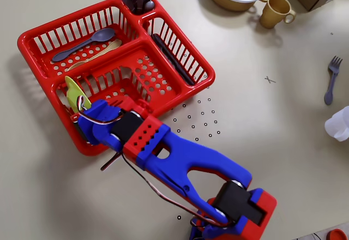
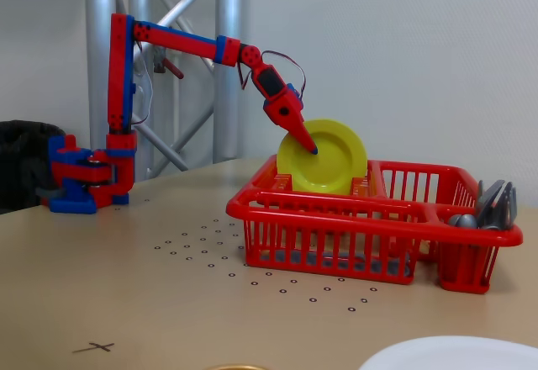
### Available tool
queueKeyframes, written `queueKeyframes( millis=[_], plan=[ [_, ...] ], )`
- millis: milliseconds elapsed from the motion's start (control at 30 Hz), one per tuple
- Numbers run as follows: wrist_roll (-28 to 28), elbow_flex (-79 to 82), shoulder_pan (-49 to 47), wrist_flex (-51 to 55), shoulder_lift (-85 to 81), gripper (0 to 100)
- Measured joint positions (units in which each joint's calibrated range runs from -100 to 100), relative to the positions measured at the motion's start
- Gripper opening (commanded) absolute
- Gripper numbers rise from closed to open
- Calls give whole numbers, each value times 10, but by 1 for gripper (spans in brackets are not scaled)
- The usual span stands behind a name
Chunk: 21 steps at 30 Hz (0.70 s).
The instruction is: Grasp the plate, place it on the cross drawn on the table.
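Glossy lime-green round plate (image 2: pixel 324 156) stood on edge in a slotted red plastic dish rack (image 2: pixel 370 227), pointed gripper (image 2: pixel 311 145) at its face, jaw state unclear, thin pen cross (image 1: pixel 269 79) on smooth beige table (image 1: pixel 272 125).

The plate (image 2: pixel 329 158) is lime-green, the basket (image 2: pixel 370 223) is bright red, the arm (image 1: pixel 180 163) is blue and red, the table (image 1: pixel 272 120) is beige with black dots.

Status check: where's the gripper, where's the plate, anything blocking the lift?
Gripper at the plate's face, jaw state unclear. Plate upright in the red rack, not lifted. Cross uncovered. Rack wall stands between plate and table.
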Motion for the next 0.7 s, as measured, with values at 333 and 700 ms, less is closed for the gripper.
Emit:
queueKeyframes(
  millis=[333, 700],
  plan=[
    [-5, -5, -7, -3, 3, 0],
    [-44, -118, -15, 67, 48, 0]
  ],
)
